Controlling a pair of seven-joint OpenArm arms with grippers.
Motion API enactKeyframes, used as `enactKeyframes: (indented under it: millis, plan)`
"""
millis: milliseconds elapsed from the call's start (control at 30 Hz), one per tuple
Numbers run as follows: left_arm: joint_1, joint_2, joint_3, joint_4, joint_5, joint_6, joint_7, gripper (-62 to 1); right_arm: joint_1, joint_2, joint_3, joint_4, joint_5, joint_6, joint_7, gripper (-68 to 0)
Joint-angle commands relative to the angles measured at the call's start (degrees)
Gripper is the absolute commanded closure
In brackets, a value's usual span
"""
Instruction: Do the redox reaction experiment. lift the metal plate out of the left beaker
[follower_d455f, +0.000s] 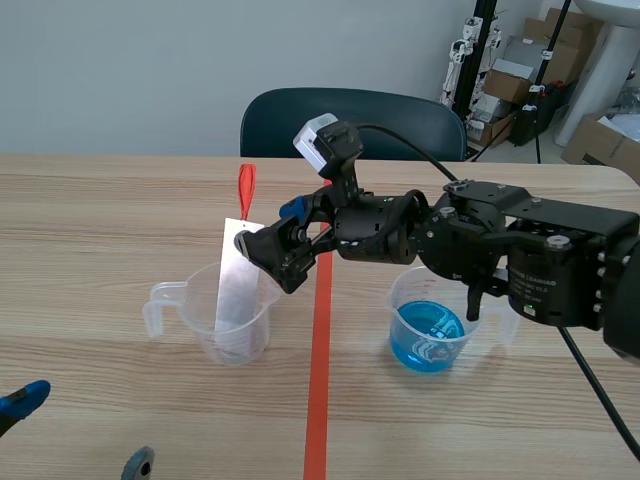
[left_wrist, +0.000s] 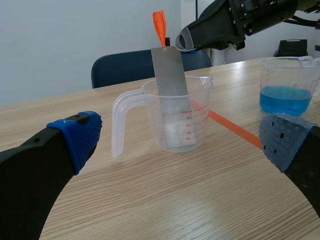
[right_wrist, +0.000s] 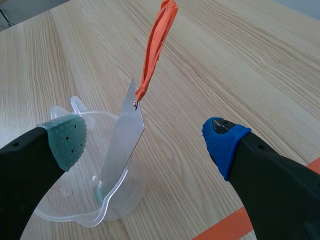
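metal plate (right_wrist: 121, 150) looks thin, stiff, light, maybe slick: pinch its top, 12 o'clock of the beaker (follower_d455f: 195, 320); right gripper (right_wrist: 145, 142) jaws open astride it, left gripper (left_wrist: 182, 140) open too.

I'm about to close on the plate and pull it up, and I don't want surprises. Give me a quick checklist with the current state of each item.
1. Right gripper open: ok, fingers spread.
2. Top of the metal plate between its pads: ok, in the right wrist view.
3. Plate standing in the left beaker, leaning on the rim: ok, not yet lifted.
4. Orange tag clear of the pads: ok, it sticks up above the plate.
5. Right arm clear of the blue-liquid beaker: cannot tell, they overlap in the scene view.
6. Left gripper out of the way: ok, open, short of the left beaker.
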Motion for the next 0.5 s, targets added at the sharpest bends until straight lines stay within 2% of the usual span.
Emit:
enactKeyframes:
  millis: [0,133,300,467]
  plan:
    - [0.44,-0.20,-0.04,0.20,-0.17,-0.11,-2.62,-62.3,1.64,-0.31,0.07,1.03,0.79,0.17,0.85,-41.0]
    - [0.44,-0.20,-0.04,0.20,-0.17,-0.11,-2.62,-62.3,1.64,-0.31,0.07,1.03,0.79,0.17,0.85,-35.0]
    - [0.44,-0.20,-0.04,0.20,-0.17,-0.11,-2.62,-62.3,1.64,-0.31,0.07,1.03,0.79,0.17,0.87,-33.6]
    - [0.44,-0.20,-0.04,0.20,-0.17,-0.11,-2.62,-62.3,1.64,-0.31,0.07,1.03,0.76,0.20,0.85,-23.5]
